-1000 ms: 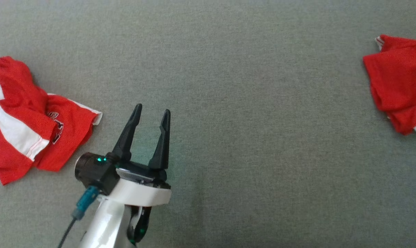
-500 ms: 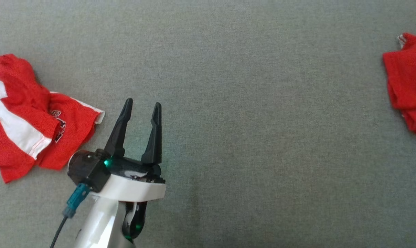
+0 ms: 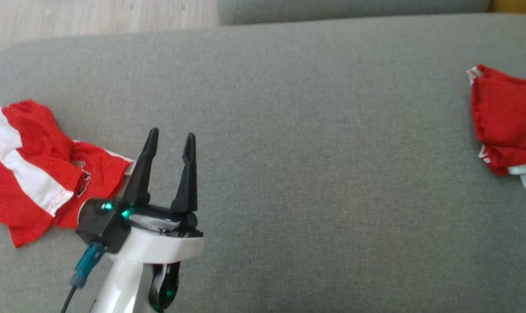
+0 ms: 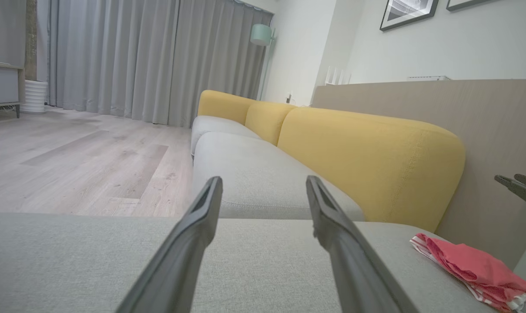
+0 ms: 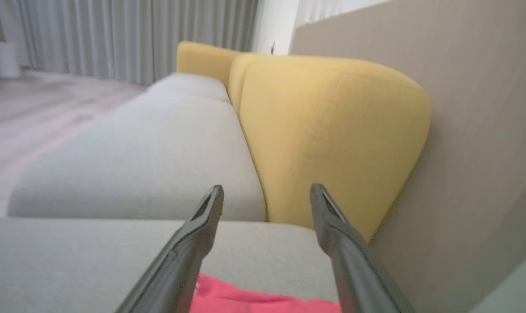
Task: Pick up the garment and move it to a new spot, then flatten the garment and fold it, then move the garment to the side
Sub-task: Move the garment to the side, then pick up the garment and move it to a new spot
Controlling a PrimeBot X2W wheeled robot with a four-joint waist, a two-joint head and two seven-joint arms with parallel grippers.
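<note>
At the left end of the seat (image 3: 310, 152) lies a crumpled garment (image 3: 32, 169). It is red, with a broad white band running slantwise across it and dark lettering on a rumpled flap toward the seat's middle.

Just right of it, over the seat's front left part, the left gripper (image 3: 171, 133) hovers with its two dark fingers spread apart and nothing between them. In the head view the base of one finger overlaps the garment's edge; whether they touch cannot be told.

A wide stretch of grey seat fabric lies between this gripper and the folded garment (image 3: 504, 121) at the seat's right end, which the head view's edge cuts off. This one is also red, gathered into a compact, layered bundle. It has thin white trim at its far corner, and white edging and a white strip poke out at its near corner. In the left wrist view it lies low and flat on the seat.

The right gripper (image 5: 266, 188) is above the seat's right end. Its fingers are parted wide and empty, and the red cloth rests on the seat below them.
</note>
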